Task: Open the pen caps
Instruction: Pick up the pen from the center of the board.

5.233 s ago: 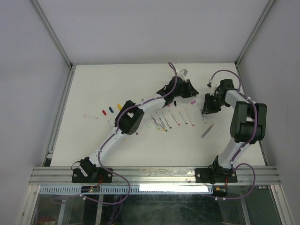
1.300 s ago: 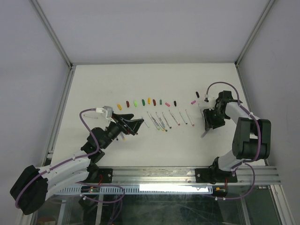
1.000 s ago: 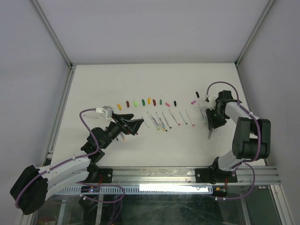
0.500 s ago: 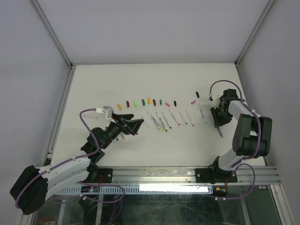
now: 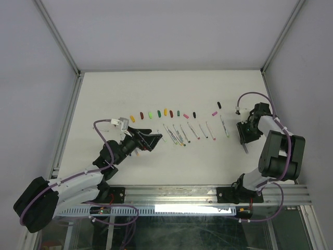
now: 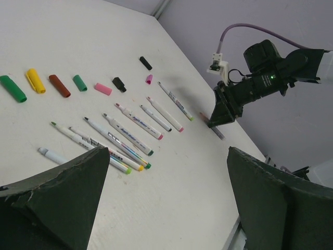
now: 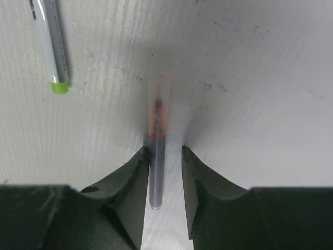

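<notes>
The right hand (image 7: 164,152) is down at the white surface (image 5: 104,94), its two dark fingers (image 7: 132,182) set a narrow way apart on either side of a slim grey pen (image 7: 156,172) that lies flat there. In the right wrist view the left-side finger sits against the barrel, while a thin strip of surface shows between the barrel and the other finger, so the pen is straddled rather than pinched. The pen's far end is pale and see-through with an orange band inside (image 7: 158,112). Just beside it lies a white pen with a light green tip (image 7: 50,41), apart from the fingers.

The left hand (image 6: 167,151) is spread as wide as it goes, holding and touching nothing, and hangs above the near left part of the surface. It faces the row of uncapped white pens (image 6: 117,136) that lie side by side at a slant.

The small bullet-shaped plastic pen caps (image 6: 59,85) lie loose in a line beyond those pens. In the left wrist view they run green, yellow, maroon, green, pink and black, with a small pink one (image 6: 149,79) and another black one (image 6: 145,63) further on toward the right arm. All sit well apart from both hands.
</notes>
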Robot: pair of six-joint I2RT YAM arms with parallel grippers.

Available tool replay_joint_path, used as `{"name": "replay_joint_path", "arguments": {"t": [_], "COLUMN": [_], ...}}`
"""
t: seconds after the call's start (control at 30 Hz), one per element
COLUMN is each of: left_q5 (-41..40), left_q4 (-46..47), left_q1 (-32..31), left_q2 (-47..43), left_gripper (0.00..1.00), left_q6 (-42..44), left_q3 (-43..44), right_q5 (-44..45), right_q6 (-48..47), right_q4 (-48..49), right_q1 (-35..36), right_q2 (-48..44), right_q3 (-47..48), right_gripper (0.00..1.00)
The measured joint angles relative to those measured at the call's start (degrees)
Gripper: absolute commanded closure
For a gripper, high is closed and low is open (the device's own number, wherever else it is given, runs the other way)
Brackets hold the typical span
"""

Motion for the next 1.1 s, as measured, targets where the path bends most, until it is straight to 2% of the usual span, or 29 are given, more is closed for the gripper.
{"name": "replay_joint_path", "arguments": {"t": [0.07, 0.3, 0.47, 0.67, 0.87, 1.1], "left_q5": [0.81, 4.11, 6.51, 10.10, 11.45, 11.74], "left_q4": [0.81, 6.84, 13.44, 22.38, 25.11, 24.96], "left_q1": [0.00, -0.02, -1.16, -3.32, -5.81, -8.00], "left_q2": [1.42, 8.41, 17.05, 32.50, 49.22, 62.12], "left_gripper": [0.01, 0.03, 0.09, 0.23, 0.23, 0.23], "left_q6": [-0.98, -5.57, -9.38, -13.64, -16.04, -18.36], "left_q3": [0.00, 0.04, 1.44, 9.62, 23.78, 37.24], "right_q5": [-0.17, -0.57, -1.57, -6.21, -12.20, -21.33], "right_q6": [-0.55, -1.53, -2.19, -2.75, -2.93, -3.13], "right_q4": [0.22, 0.81, 1.01, 0.68, 0.79, -0.13], "right_q1": [0.00, -0.04, -0.61, -1.11, -1.73, -1.86], "right_q2": [-0.50, -1.40, -1.86, -2.54, -4.96, -6.75], "right_q3": [-0.59, -1.62, -1.84, -2.01, -1.92, 0.81], "right_gripper": [0.71, 1.00, 1.00, 1.00, 1.00, 1.00]}}
